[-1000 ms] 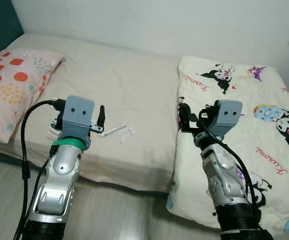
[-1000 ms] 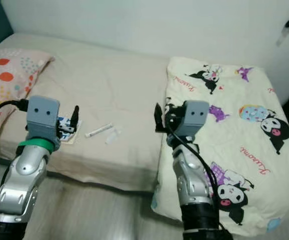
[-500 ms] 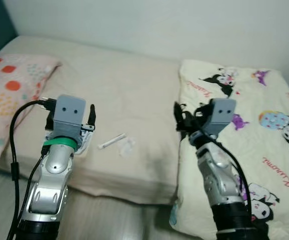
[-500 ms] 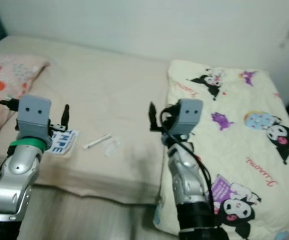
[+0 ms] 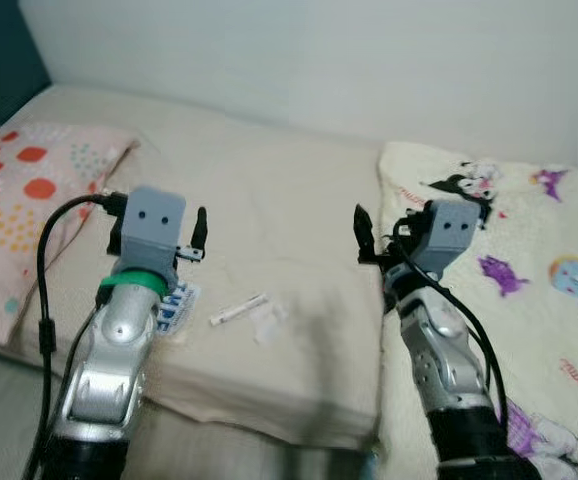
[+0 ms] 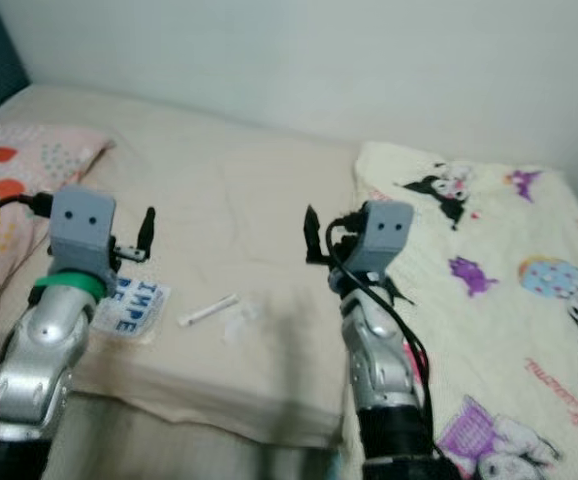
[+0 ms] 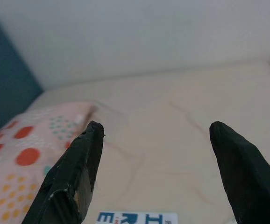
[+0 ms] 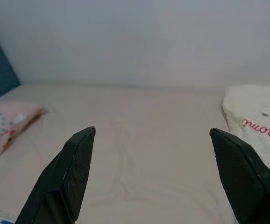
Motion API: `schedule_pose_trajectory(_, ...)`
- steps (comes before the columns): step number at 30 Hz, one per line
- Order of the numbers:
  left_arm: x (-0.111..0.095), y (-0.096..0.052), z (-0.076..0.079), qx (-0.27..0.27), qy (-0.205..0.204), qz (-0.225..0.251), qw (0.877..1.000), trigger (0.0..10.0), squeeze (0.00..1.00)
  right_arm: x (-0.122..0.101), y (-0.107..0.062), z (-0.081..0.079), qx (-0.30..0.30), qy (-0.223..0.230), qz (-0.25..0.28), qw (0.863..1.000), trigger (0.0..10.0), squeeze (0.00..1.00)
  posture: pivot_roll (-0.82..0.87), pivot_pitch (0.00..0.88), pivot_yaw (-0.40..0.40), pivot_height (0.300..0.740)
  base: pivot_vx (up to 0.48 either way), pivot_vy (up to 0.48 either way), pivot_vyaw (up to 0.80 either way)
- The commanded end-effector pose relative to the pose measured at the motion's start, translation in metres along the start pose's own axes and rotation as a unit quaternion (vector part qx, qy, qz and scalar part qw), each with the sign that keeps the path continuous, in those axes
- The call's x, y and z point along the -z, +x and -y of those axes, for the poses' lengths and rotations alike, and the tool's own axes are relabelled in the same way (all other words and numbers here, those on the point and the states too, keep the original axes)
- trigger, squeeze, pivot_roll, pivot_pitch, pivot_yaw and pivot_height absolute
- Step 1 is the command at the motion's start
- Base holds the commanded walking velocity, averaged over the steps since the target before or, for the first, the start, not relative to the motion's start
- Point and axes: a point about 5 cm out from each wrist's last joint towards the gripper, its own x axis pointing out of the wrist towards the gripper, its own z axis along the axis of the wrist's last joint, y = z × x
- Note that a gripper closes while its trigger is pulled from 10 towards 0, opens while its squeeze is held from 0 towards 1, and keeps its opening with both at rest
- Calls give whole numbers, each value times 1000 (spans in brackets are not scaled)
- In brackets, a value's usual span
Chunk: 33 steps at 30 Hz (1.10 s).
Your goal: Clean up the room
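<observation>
On the bed (image 5: pixel 299 200), from the head cameras, a white-and-blue printed packet (image 6: pixel 129 306) lies flat beside a thin white tube (image 5: pixel 239 309) and a crumpled clear wrapper (image 5: pixel 270 323). Along the left claw (image 7: pixel 156 172), fingers spread wide, the packet's blue lettering peeks below. Along the right claw (image 8: pixel 153 175), equally spread, lies bare sheet.

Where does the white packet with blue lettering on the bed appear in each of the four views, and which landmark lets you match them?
Left eye view: packet, partly behind the left arm.
Right eye view: flat on the sheet, beside the left arm.
Left wrist view: at the bottom edge, between the fingers.
Right wrist view: a blue-and-white sliver at the bottom corner may be it; too little to tell.
Shared landmark: spotted pink pillow.
</observation>
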Motion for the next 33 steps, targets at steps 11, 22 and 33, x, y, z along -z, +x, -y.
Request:
schedule_pose_trajectory(11, 47, -15, 17, 91, -8, -86, 992, 10000, 0, 16, -8, 9, 14, -26, -35, 999, 10000, 0, 22, 114, 11, 721, 0, 0, 0)
schedule_pose_trajectory(22, 72, -27, 9, 103, 29, -122, 987, 10000, 0, 22, -13, 13, 18, -29, -45, 998, 10000, 0, 20, 124, 9, 691, 0, 0, 0)
schedule_pose_trajectory(33, 71, -34, 11, 132, 37, -109, 985, 10000, 0, 31, -17, 9, 9, -30, -61, 998, 10000, 0, 28, 134, 4, 646, 0, 0, 0)
